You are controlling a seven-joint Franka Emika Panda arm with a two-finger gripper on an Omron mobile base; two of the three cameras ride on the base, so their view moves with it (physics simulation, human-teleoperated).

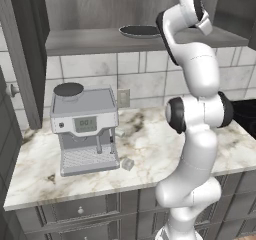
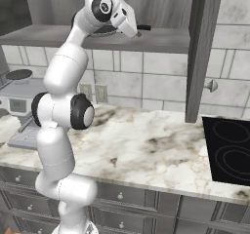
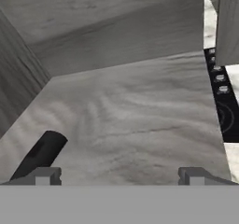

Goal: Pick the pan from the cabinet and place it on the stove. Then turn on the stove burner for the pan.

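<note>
Gripper (image 3: 119, 176) hangs wide open and empty inside the cabinet (image 1: 150, 43); the pan (image 1: 140, 31) sits on the shelf, its black handle (image 3: 39, 155) slanting past the left fingertip; so the grab lies down and left.

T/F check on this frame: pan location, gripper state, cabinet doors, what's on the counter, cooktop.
1. The round shallow pan sits on the open grey wood-grain cabinet's shelf. True.
2. The two-finger gripper is shut on the pan's handle. False: it is open, holding nothing.
3. A grey espresso machine stands on the marble counter. True.
4. The pan rests on the flat black glass cooktop. False: nothing is on its visible part.
</note>
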